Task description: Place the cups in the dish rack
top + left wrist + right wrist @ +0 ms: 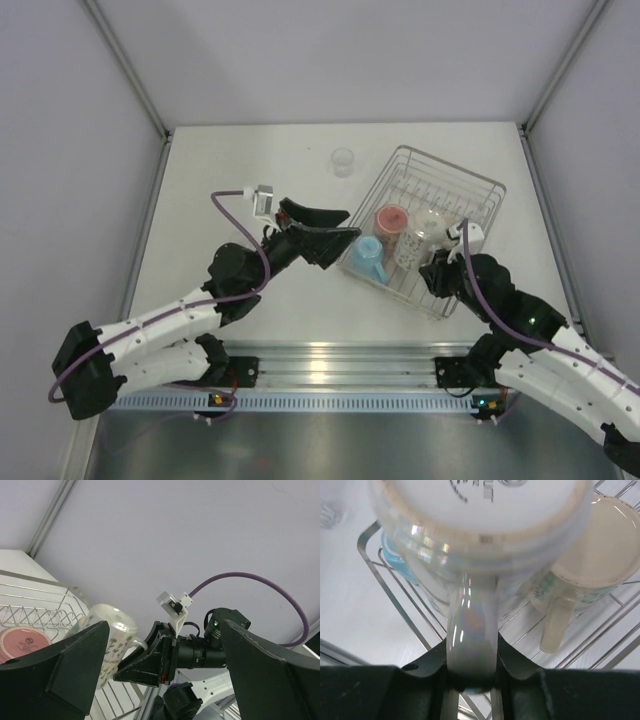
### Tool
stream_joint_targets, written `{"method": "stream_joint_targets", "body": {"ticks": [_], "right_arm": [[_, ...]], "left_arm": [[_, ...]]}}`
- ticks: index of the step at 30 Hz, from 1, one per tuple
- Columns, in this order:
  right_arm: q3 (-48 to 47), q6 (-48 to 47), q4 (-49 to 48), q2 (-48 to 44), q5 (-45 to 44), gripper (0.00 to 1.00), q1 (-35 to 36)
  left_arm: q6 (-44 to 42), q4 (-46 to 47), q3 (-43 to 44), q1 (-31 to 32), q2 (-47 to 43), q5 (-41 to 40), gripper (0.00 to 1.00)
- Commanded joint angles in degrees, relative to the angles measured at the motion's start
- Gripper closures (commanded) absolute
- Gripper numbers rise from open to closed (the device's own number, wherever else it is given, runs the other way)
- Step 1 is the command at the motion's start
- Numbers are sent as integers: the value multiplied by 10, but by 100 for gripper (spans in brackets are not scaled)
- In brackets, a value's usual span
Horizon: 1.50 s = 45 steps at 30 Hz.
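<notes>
The silver wire dish rack (480, 195) stands at the right of the table. Inside it are a pink cup (390, 221), a light blue cup (369, 256) and a cream cup (602, 550) turned bottom up. My right gripper (472, 655) is shut on the handle of a cream patterned cup (410, 248), which it holds over the rack's near side. My left gripper (350, 228) hangs open at the rack's left edge beside the blue cup, with nothing between its fingers (75, 670). A small clear glass (343, 160) stands on the table left of the rack.
White walls with metal posts (130, 70) close in the table at the back and sides. A metal rail (340, 365) runs along the near edge between the arm bases.
</notes>
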<state>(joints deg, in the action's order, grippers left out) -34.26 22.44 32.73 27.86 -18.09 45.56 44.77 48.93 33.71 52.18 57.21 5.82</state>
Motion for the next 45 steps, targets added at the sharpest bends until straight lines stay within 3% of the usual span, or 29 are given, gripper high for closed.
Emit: {"method": "stream_joint_targets", "body": {"ticks": [1,8,25,27,30,33,39,45], "right_arm": [[-54,-51,-29,-5,-23,100,-3],[-42,-66,-22,18,-14,100,-3],[41,53,-46,28,-7,100,-3],[49,69,-33,25,-11,93,-2],[52,90,-21,13,-13,75,-2],[45,109,-5,0,-30,66,0],[40,136,16,-6,-32,62,1],[39,173,43,13,-41,69,4]], "left_arm": [[-24,-5,-4,2,-31,-17,2],[-40,-31,-18,1,-68,-33,2],[-53,-57,-43,1,-136,-48,2],[-53,-61,-44,1,-146,-49,2],[-53,-62,-46,1,-153,-50,2],[-51,-63,-48,1,-159,-49,2],[-50,-66,-49,1,-165,-50,2],[-46,-65,-48,0,-161,-48,2]]}}
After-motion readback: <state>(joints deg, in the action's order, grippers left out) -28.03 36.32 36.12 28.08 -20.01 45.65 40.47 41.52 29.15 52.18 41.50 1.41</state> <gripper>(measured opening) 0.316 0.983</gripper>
